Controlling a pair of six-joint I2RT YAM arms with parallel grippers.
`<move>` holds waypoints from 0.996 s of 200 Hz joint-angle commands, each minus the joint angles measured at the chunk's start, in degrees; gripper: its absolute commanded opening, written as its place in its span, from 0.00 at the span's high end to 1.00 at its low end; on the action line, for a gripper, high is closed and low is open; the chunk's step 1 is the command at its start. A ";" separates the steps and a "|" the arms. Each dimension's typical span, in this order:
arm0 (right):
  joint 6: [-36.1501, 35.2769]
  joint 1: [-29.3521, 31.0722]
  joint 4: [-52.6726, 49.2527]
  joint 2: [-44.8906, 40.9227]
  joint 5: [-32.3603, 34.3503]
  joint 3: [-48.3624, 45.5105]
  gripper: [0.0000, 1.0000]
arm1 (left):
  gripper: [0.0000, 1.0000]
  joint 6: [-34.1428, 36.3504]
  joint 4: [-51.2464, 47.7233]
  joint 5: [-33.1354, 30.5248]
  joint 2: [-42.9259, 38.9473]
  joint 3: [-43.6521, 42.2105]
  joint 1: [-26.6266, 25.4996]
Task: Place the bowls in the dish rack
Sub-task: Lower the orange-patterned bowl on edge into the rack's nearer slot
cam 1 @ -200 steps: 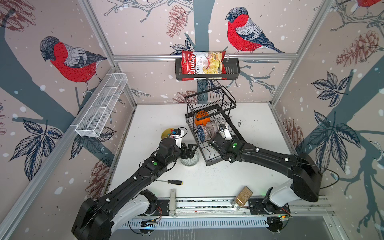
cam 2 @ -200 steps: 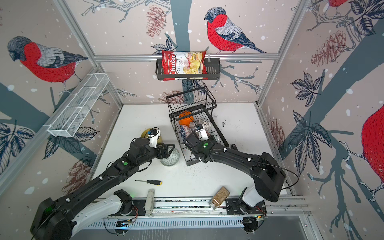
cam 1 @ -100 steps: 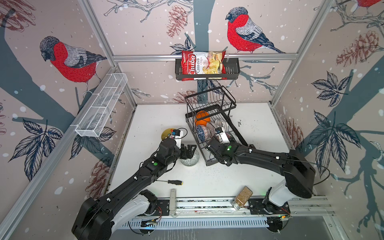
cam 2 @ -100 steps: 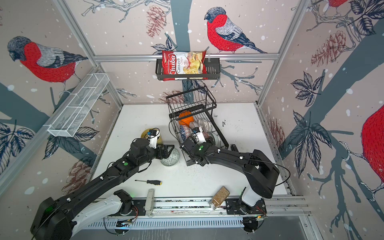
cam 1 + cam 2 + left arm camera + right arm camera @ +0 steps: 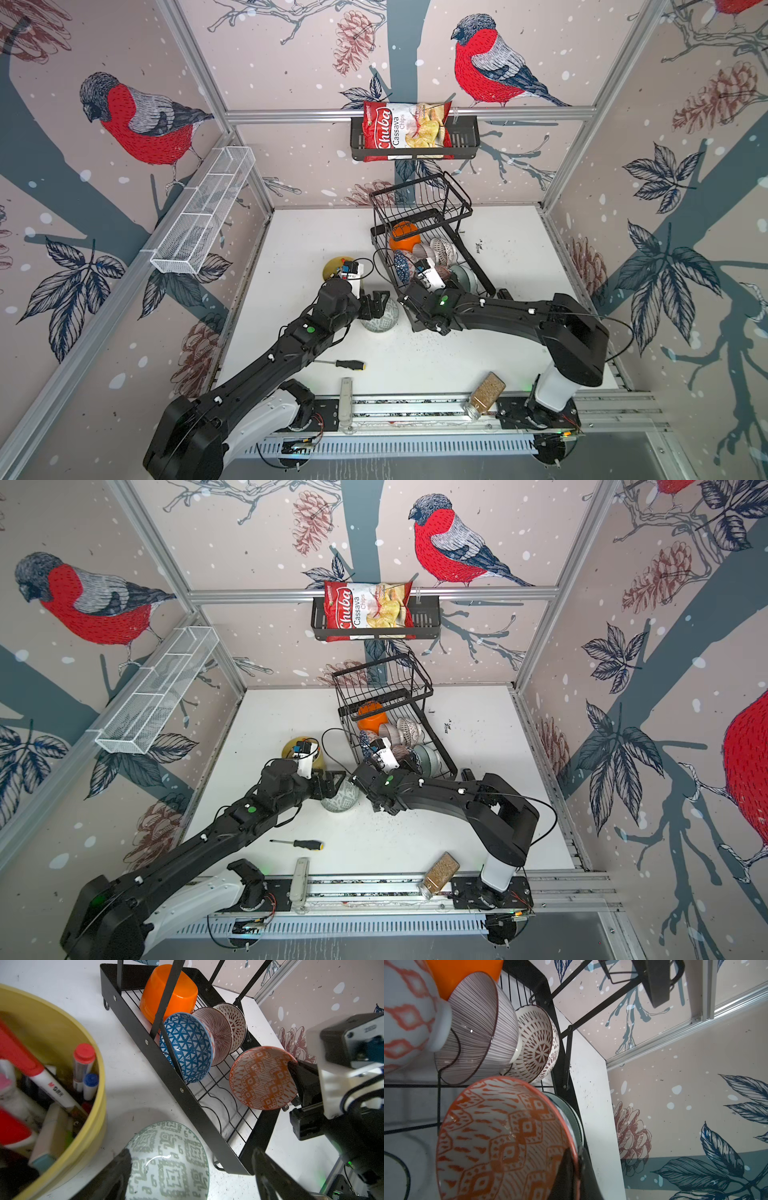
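In the lower tray of the dish rack (image 5: pixel 193 1105), the right gripper (image 5: pixel 576 1169) was clenched on the rim of the orange-patterned bowl (image 5: pixel 262 1080), held on edge near the blue-triangle bowl (image 5: pixel 187 1047), striped bowl (image 5: pixel 218 1032) and orange plastic bowl (image 5: pixel 168 993). Above the table (image 5: pixel 498 353) just outside the rack, the left gripper (image 5: pixel 191 1159) hovered with jaws wide apart, over the green-patterned bowl (image 5: pixel 166 1180) beside the yellow marker cup (image 5: pixel 87 1126).

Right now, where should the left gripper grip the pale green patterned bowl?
Probably the rim, from above: the pale green patterned bowl sits mouth-up, so the open left gripper can pinch its wall on the side away from the dish rack.
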 commanded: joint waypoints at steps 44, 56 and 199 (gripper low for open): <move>-8.08 0.21 6.90 0.15 4.97 -1.06 1.00 | 0.09 0.88 5.16 -1.10 0.05 -1.42 0.69; -8.08 0.22 6.69 0.46 5.35 -1.24 1.00 | 0.10 0.89 5.47 -1.01 -0.05 -1.59 0.63; -9.13 -0.61 5.75 6.90 8.59 -1.65 1.00 | 0.09 1.38 6.78 -0.57 -0.58 -2.58 1.19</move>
